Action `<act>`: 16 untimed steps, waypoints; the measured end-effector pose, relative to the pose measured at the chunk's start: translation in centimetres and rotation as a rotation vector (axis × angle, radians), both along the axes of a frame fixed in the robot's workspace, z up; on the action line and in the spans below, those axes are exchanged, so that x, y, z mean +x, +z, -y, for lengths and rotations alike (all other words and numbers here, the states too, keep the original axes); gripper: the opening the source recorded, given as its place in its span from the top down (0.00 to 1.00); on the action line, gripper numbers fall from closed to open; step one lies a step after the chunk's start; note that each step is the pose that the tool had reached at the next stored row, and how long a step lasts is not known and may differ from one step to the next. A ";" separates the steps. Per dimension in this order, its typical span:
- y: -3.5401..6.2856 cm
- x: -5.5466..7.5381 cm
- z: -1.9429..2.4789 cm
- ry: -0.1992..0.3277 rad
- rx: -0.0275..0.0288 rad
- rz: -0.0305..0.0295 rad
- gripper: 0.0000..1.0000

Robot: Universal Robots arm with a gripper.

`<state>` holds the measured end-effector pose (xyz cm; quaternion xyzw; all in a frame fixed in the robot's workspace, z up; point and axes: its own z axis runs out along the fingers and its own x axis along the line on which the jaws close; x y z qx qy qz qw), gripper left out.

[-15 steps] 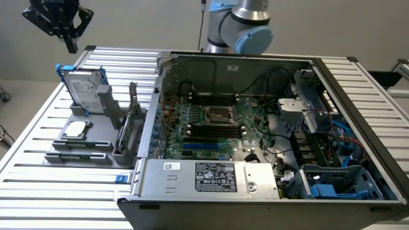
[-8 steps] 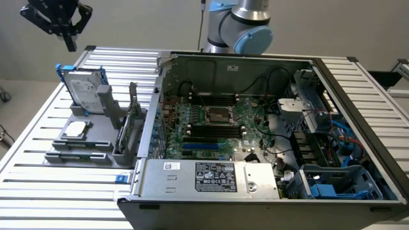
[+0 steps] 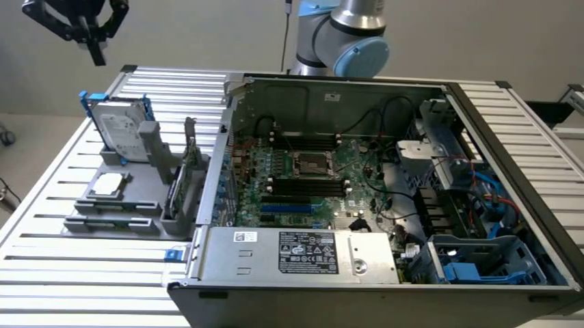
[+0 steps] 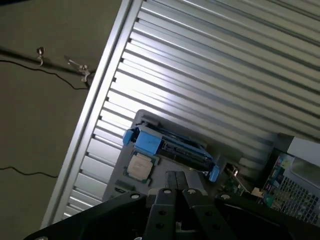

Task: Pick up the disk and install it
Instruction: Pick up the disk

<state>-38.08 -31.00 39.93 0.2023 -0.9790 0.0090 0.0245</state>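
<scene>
Slatted counter (image 3: 55, 273) is spread nearest the exterior camera, far below the pincer (image 3: 94, 42), which is hung high over the far corner on the exterior view's left. Below the pincer and well off toward the exterior view's right, an open computer case (image 3: 347, 102) is laid on its side, boards exposed. A grey fixture (image 3: 109, 222) is set on the counter beside the case, almost directly under the pincer.

The disk (image 3: 123, 130) is stood on edge in the fixture's far slot, blue frame uppermost, and has not yet been lifted. It is found below the pincer and slightly toward the exterior view's right, well apart from it. Its long axis is judged to run nearly upright, with a slight lean, so that the narrow top edge is presented to the pincer. In the wrist view that edge is seen to run roughly along the line on which the two fingers (image 4: 170, 185) sit side by side, not across it, though the angle cannot be fixed exactly.

The pincer is clenched, fingers pressed together, and nothing is held. A small square chip (image 3: 108, 183) is laid flat in the fixture, nearer the exterior camera than the disk.
</scene>
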 end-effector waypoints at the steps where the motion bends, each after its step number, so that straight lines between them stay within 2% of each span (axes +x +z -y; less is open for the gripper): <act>1: 0.08 0.0 0.00 0.018 0.0001 0.0001 0.89; 16: 0.13 0.0 0.00 0.290 0.0000 0.0000 0.89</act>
